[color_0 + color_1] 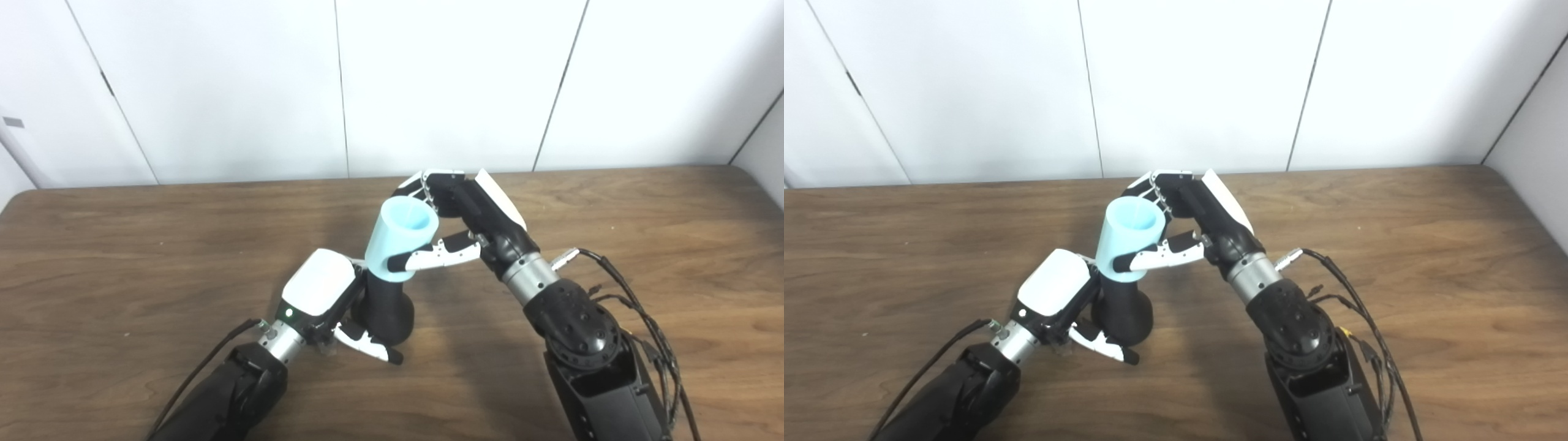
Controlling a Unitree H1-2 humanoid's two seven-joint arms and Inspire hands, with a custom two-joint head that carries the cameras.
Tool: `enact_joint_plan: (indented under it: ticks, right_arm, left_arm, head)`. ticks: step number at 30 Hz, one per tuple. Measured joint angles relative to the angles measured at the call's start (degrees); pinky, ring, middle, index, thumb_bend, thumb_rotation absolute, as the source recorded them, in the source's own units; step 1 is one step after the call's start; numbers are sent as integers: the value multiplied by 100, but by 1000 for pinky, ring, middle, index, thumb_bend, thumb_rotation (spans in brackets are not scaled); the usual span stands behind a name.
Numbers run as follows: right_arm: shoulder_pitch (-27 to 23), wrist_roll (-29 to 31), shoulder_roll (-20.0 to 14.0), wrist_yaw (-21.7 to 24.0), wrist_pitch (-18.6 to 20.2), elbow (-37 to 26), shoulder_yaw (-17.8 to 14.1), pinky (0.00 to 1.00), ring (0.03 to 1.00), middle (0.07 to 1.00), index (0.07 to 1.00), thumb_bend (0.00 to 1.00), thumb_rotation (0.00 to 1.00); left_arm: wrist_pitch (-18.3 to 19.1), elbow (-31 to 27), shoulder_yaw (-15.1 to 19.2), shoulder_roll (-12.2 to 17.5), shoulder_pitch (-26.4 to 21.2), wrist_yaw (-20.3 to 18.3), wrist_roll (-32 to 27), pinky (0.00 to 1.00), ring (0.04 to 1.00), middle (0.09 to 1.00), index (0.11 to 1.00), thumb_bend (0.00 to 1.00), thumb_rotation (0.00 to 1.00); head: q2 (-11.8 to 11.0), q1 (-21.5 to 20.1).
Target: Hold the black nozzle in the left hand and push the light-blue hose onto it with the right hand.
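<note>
Near the middle of the wooden table (122,245), the left hand (327,297) is gripping the black nozzle (387,309) with its fingers closed around it. The right hand (465,214) is pinching the light-blue hose (398,242), which is sitting tilted over the top of the nozzle and covering its upper end.

Wooden table (643,202), dark brown grain; white panelled wall (453,79) behind.
</note>
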Motion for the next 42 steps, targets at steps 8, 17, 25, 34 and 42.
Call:
enact_joint_plan:
  ticks: [8,17,25,34,42]
  right_arm:
    - [-39,-102,-133,178,85,-33,53,323,412,485,528,515,0]
    - [-10,-41,-56,169,34,18,14,324,423,480,529,514,0]
    - [-14,-175,-60,135,-340,191,31,278,386,480,546,511,0]
    - [-22,-267,-31,125,-515,332,80,280,384,479,547,510,0]
    - [-158,-512,-166,211,-598,350,229,263,377,466,553,510,0]
  left_arm:
    - [1,-5,0,-2,1,-5,-3,560,466,457,509,504,0]
    - [1,-11,0,-2,2,-4,-2,556,465,465,503,504,0]
    - [11,-14,-6,-3,2,-4,1,560,464,463,506,504,0]
    - [91,-45,-32,-6,6,-4,2,554,461,464,509,504,0]
    - [127,-45,-52,-13,6,5,2,559,465,463,506,504,0]
  head:
    - [0,9]
    - [17,18]
    - [9,26]
    - [26,35]
    - [44,35]
